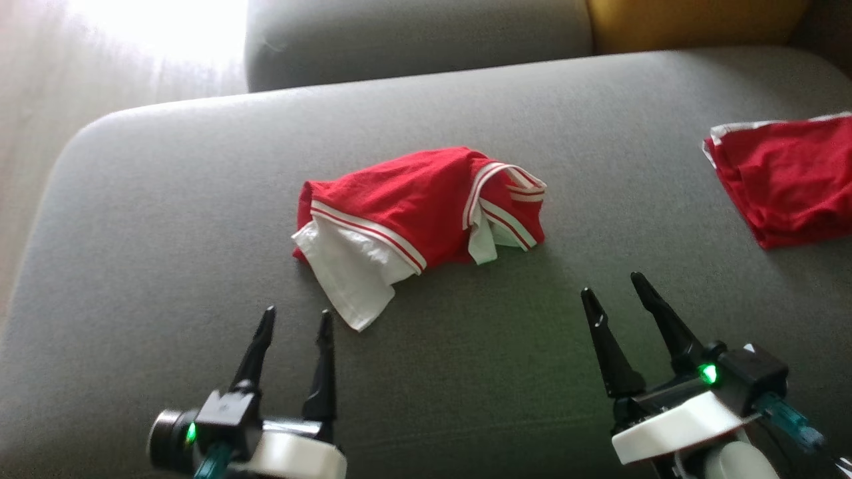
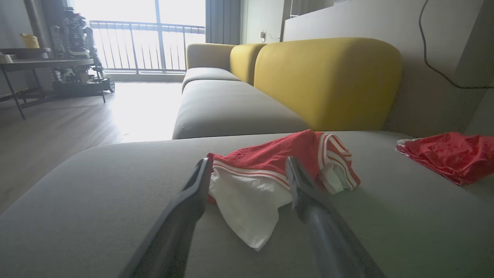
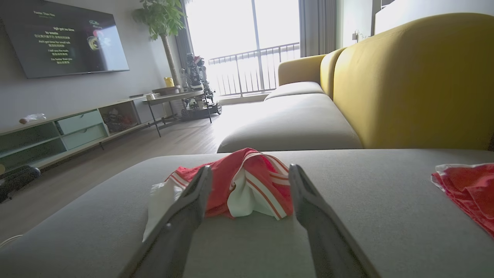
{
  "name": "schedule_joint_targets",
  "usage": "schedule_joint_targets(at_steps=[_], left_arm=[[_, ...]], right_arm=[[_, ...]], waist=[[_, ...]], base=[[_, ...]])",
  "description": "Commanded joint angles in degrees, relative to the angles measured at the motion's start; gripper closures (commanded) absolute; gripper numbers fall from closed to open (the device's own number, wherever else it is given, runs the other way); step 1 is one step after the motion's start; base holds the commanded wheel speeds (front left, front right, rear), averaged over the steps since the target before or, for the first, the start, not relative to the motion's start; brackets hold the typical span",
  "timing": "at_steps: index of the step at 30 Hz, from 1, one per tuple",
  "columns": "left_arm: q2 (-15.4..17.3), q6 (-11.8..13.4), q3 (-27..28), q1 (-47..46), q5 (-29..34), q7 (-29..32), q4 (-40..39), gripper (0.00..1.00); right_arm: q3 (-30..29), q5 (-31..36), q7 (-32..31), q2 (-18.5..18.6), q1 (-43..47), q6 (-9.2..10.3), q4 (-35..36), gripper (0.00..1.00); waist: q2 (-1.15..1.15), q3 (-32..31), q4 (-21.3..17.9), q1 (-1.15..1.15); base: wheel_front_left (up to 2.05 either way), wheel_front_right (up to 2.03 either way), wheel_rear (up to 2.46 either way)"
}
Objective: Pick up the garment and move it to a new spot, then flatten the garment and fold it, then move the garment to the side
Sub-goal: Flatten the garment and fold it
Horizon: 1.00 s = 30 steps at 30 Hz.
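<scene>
A crumpled red garment with white stripes and a white lining lies in a heap on the grey sofa cushion. My left gripper stands open near the cushion's front, just below and left of the garment's white flap, apart from it. My right gripper is open below and right of the heap, also apart. From the left wrist, the garment sits just beyond my open fingers. From the right wrist, the garment lies ahead between the open fingers.
A second red garment lies at the cushion's right edge. Yellow backrest stands behind the seat; another grey seat continues beyond. Wood floor drops off at the left. A table and another robot stand far off.
</scene>
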<state>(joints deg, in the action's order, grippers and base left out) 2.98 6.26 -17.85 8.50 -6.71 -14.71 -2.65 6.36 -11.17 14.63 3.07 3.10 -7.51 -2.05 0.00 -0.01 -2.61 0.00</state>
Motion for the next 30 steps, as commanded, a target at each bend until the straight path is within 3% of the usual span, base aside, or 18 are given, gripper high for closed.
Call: schedule_joint_targets(at_steps=[1, 10, 14, 19, 30], left_arm=[[-0.1, -1.0, 1.1, -5.1, 1.2, -0.3, -0.7, 0.0], [-0.1, -5.3, -5.6, -17.1, -5.8, -0.3, 11.0, 0.0], [0.0, -6.2, -9.9, -24.6, -1.3, 0.0, 20.7, 0.0], [0.2, -5.8, -14.2, -32.8, 5.5, -0.1, 27.4, 0.0], [0.1, -5.2, -16.2, -42.7, 7.4, -0.2, 39.9, 0.0]], right_arm=[[1.2, -0.2, 0.4, -0.2, -2.4, 0.02, 2.2, 0.0], [-0.3, -1.8, 0.4, -0.2, -4.9, 0.02, 3.2, 0.0], [-0.7, -3.9, 0.4, -0.2, -5.9, 0.02, 3.0, 0.0], [-1.1, -4.4, 0.4, -0.2, -7.3, 0.02, 3.3, 0.0], [-1.3, -4.3, 0.4, -0.2, -9.2, 0.02, 3.5, 0.0]], waist=[[0.0, 1.3, -1.3, 0.0], [0.0, 7.6, -4.7, 0.0], [0.0, 9.9, -5.4, 0.0], [0.0, 12.6, -5.4, 0.0], [0.0, 15.8, -4.6, 0.0]], base=[[0.0, 0.0, 0.0], [0.0, 0.0, 0.0], [0.0, 0.0, 0.0], [0.0, 0.0, 0.0], [0.0, 0.0, 0.0]])
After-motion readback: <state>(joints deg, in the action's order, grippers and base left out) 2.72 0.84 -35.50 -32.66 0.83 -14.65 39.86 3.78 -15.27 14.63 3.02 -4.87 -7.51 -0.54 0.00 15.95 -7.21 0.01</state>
